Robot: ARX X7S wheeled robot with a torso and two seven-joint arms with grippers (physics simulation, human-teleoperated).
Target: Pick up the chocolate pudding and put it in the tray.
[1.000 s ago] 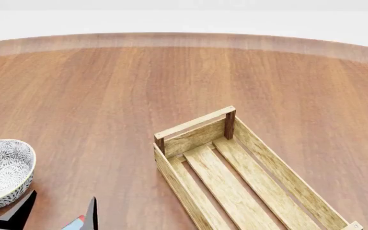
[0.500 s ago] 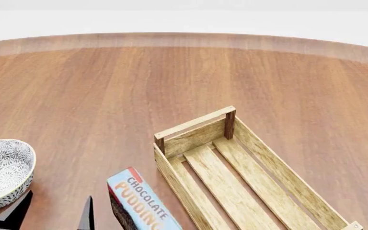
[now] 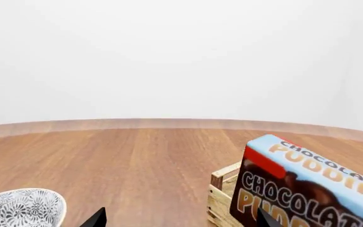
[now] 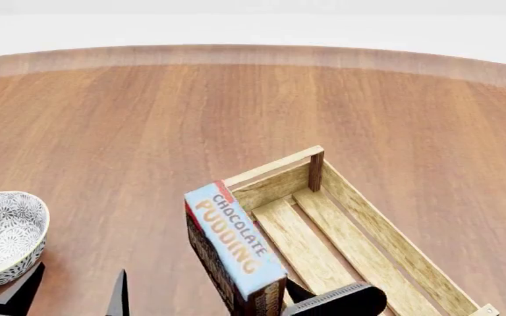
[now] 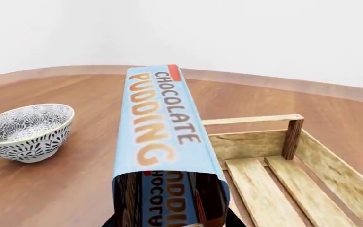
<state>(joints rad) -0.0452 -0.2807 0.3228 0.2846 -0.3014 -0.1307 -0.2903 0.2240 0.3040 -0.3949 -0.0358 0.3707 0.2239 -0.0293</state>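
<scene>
The chocolate pudding [image 4: 235, 247] is a light-blue carton with orange lettering and dark brown sides. My right gripper [image 4: 275, 306] is shut on its near end and holds it in the air, tilted, over the near-left wall of the tray [image 4: 271, 170], a light-wood slatted crate. In the right wrist view the pudding [image 5: 162, 127] sticks out from the right gripper [image 5: 168, 222], with the tray [image 5: 251, 142] beyond it to one side. My left gripper [image 4: 73, 299] is open and empty, left of the pudding [image 3: 307, 184]; it also shows in the left wrist view [image 3: 181, 221].
A white-and-grey patterned bowl [image 4: 2, 237] stands on the brown wooden table [image 4: 235, 105] at the left, close to the left gripper's fingertips. It also shows in the right wrist view [image 5: 27, 125] and in the left wrist view [image 3: 21, 208]. The table's curved far edge lies beyond.
The pudding has risen into view from the bottom edge and moved up and right, toward the crate's left wall, with the right gripper appearing under it. The left gripper has stayed put.
</scene>
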